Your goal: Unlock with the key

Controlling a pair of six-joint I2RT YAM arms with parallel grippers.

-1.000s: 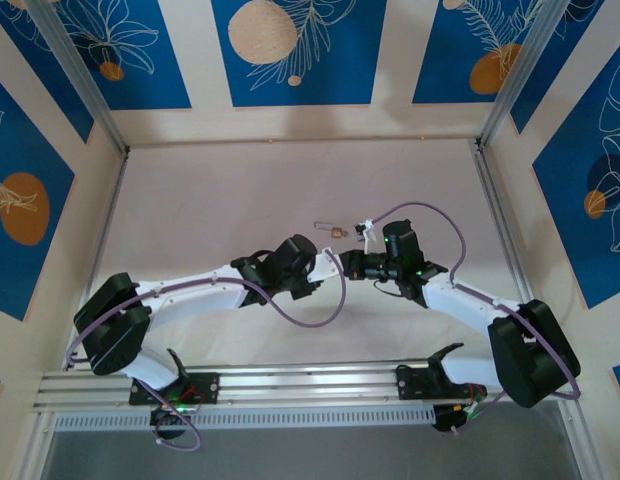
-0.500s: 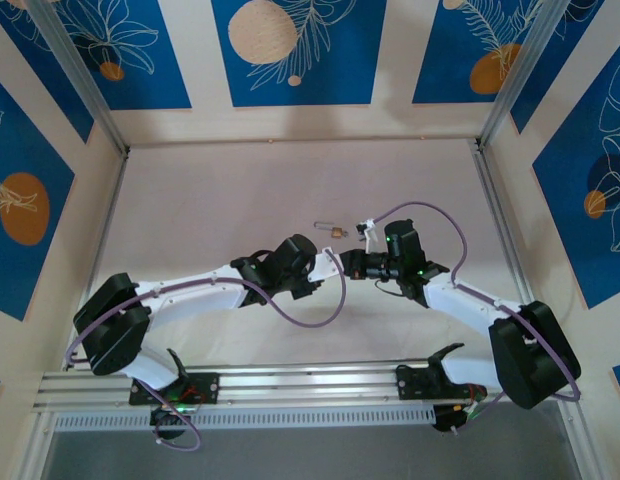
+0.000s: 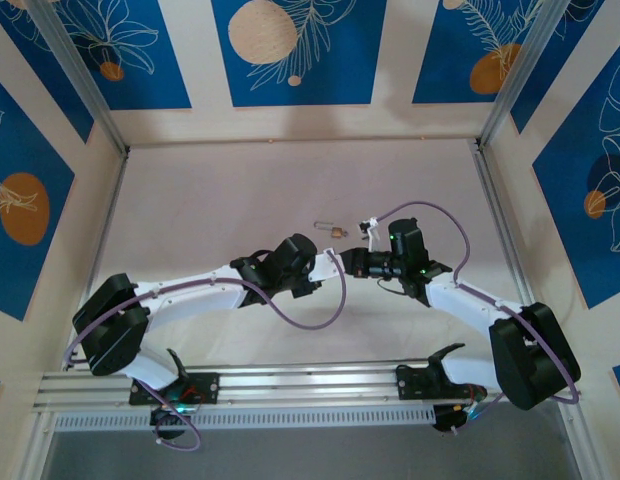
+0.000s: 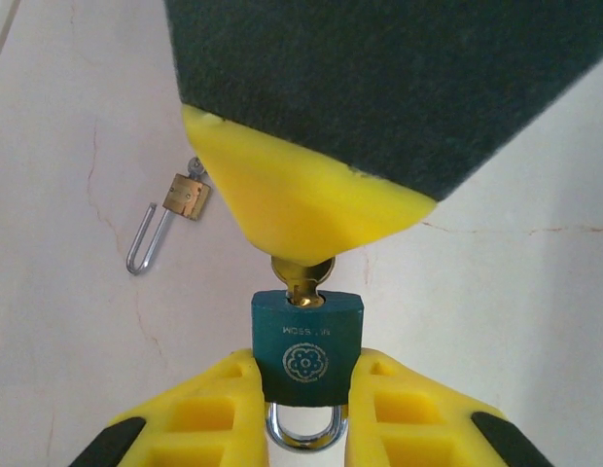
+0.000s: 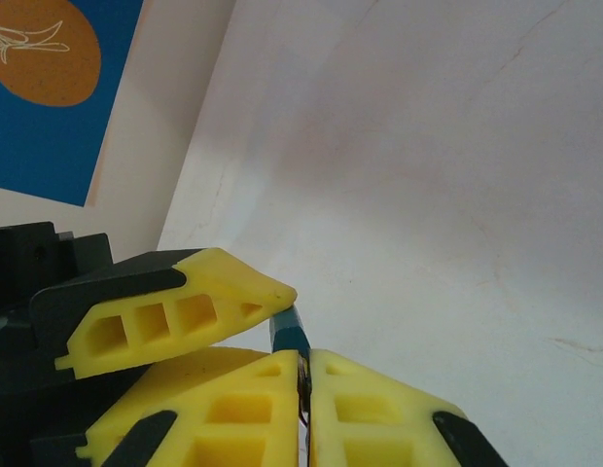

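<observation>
Key (image 4: 301, 275) is seated in the teal padlock (image 4: 306, 347), clamped by the left gripper (image 4: 308, 377) over the table (image 3: 240, 190) middle; right gripper (image 5: 303, 362) pinches the key head, meeting the left one at an angle.

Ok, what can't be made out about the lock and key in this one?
1. Left wrist view: the key has its blade inside the teal padlock and its head under the right gripper; how far it is turned cannot be read.
2. Left wrist view: the shackle is just above the bottom edge, between the fingers of the left gripper; locked or released is unclear.
3. Top view: the brass padlock is too small for detail.
</observation>
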